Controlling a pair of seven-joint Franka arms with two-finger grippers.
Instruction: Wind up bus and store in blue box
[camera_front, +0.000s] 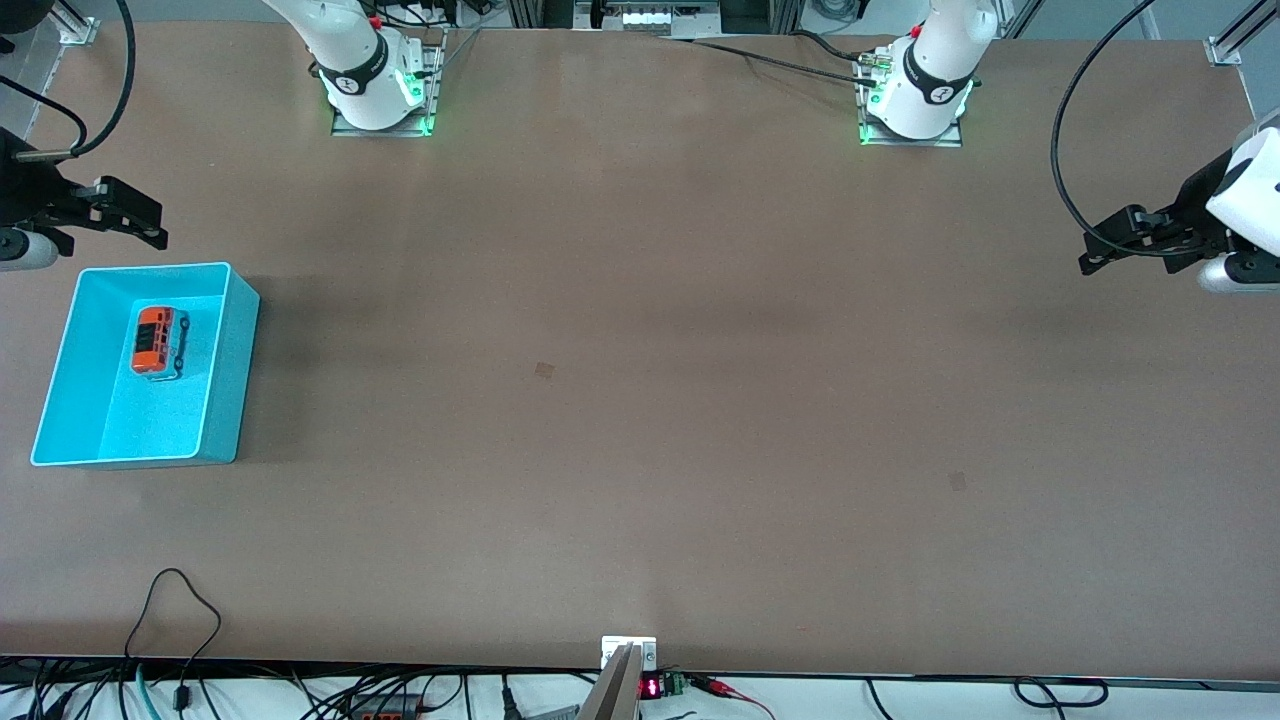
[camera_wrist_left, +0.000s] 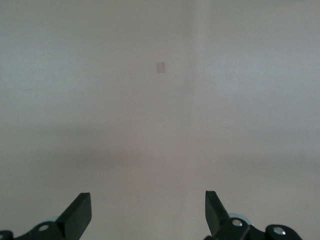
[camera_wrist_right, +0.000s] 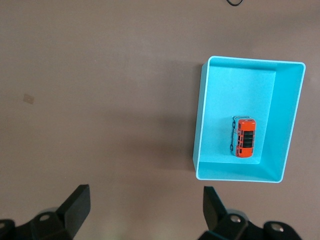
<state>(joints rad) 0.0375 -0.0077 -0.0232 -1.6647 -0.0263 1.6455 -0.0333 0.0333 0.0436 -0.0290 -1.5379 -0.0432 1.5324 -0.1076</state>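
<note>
The small orange bus (camera_front: 158, 342) lies inside the blue box (camera_front: 226, 380) at the right arm's end of the table, in the half of the box farther from the front camera. In the right wrist view the bus (camera_wrist_right: 243, 137) rests on the floor of the box (camera_wrist_right: 288, 115), apart from its walls. My right gripper (camera_front: 150, 224) hangs open and empty in the air just off the box's farther rim; its fingers (camera_wrist_right: 80, 200) frame bare table. My left gripper (camera_front: 1098, 248) waits open and empty over the left arm's end of the table, its own view showing only the tabletop between the fingers (camera_wrist_left: 80, 210).
Brown tabletop (camera_front: 640, 400) with two small darker patches (camera_front: 544, 370) (camera_front: 957, 481). Both arm bases (camera_front: 380, 90) (camera_front: 915, 100) stand along the table's farther edge. Cables (camera_front: 180, 620) and a small device (camera_front: 628, 655) sit at the edge nearest the front camera.
</note>
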